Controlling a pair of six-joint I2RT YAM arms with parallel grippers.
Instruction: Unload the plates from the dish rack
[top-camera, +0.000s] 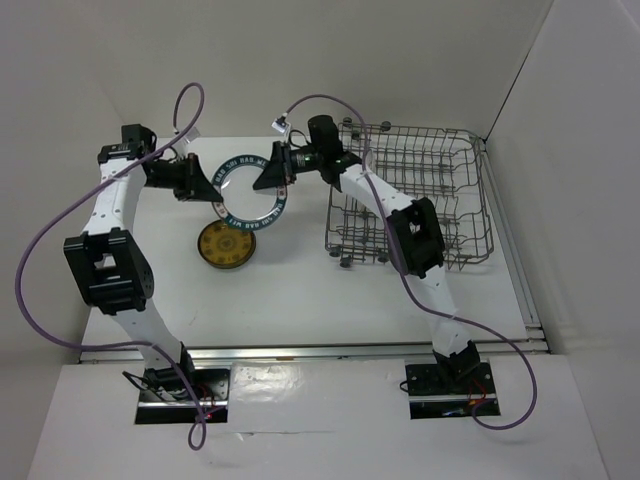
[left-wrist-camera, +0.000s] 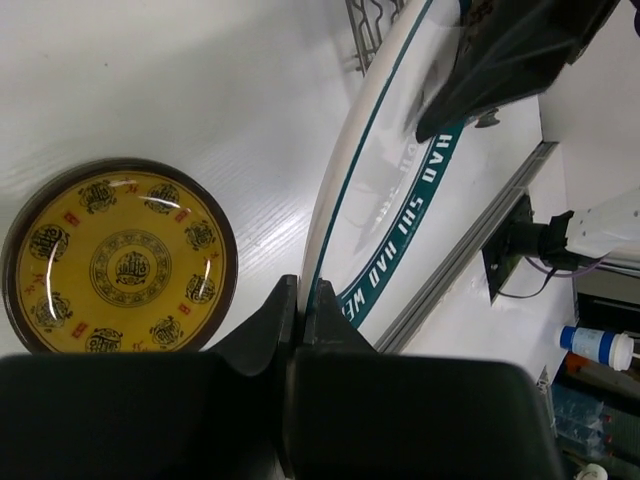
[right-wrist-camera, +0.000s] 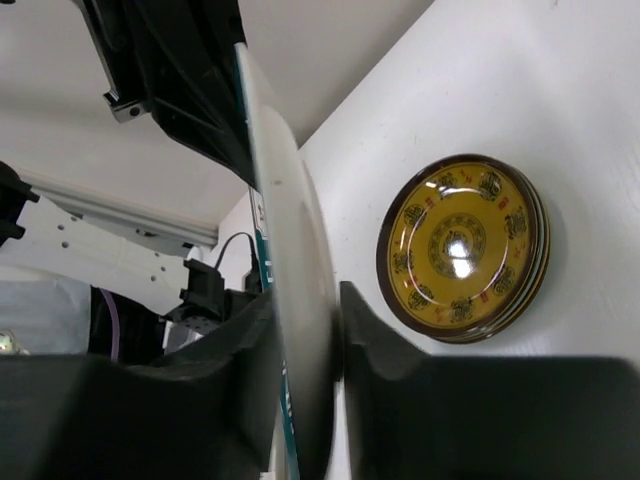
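While pinched in left claw (left-wrist-camera: 303, 292), glossy round teal-rimmed plate (left-wrist-camera: 400, 190); right claw's (right-wrist-camera: 308, 300) grip unclear.

The left gripper (left-wrist-camera: 300, 305) pinches the rim of the white plate (left-wrist-camera: 385, 215); a yellow plate (left-wrist-camera: 120, 262) lies flat below it.

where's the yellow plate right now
In the top view, the yellow plate lies flat on the table, left of the dish rack and just below the raised teal-lettered plate in the picture.
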